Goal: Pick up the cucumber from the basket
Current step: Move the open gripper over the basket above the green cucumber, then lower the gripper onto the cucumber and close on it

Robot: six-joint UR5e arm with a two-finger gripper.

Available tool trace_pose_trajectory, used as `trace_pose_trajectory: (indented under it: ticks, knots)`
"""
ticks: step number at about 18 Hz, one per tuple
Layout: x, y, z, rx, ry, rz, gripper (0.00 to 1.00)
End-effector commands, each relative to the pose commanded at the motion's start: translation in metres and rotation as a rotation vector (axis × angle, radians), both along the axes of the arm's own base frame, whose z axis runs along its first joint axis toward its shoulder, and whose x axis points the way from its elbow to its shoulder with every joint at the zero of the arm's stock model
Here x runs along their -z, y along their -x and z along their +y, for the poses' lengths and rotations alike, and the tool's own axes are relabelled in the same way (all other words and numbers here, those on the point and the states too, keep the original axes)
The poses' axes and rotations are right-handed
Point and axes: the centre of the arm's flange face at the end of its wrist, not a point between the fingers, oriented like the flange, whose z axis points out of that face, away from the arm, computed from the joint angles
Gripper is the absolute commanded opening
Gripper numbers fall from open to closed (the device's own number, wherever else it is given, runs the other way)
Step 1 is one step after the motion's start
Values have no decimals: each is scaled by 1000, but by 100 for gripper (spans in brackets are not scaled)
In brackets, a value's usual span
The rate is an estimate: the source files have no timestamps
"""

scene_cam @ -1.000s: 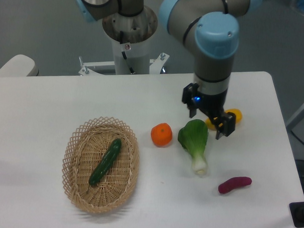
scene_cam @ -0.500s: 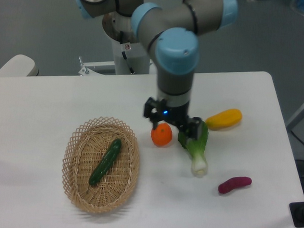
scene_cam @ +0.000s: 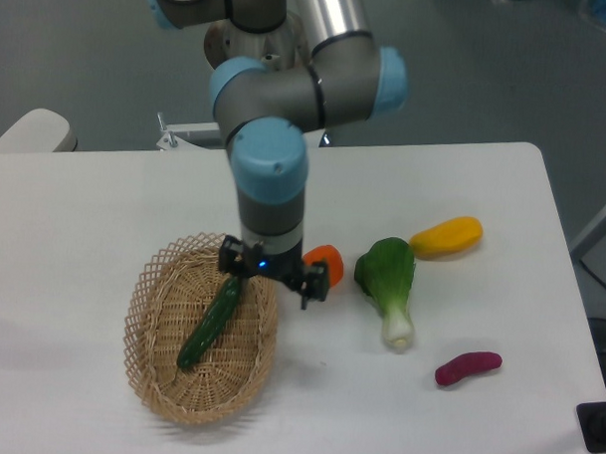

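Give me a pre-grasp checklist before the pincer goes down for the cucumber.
1. Slim dark green cucumber lies inside the oval tan wicker basket: ok.
2. Cucumber uncovered, nothing on it: ok.
3. Pincer open and empty: ok.
4. Pincer centred over cucumber: not ok, it sits above the basket's right rim, by the cucumber's upper end.
5. Fingers aligned across the cucumber's long axis: cannot tell.
6. Round orange fruit outside the basket: ok.

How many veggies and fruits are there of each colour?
Green: 2, the cucumber in the basket and the leafy vegetable
Orange: 1, round fruit
Yellow: 1
Purple: 1
Total: 5
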Motion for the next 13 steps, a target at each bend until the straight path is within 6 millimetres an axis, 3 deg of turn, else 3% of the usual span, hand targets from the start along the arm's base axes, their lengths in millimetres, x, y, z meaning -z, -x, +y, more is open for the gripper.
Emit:
trace_pose_trajectory:
  ticks: [8,13]
  knots:
    - [40,-35,22,63,45,-34,100]
    - [54,-47,22,78,48,-34,100]
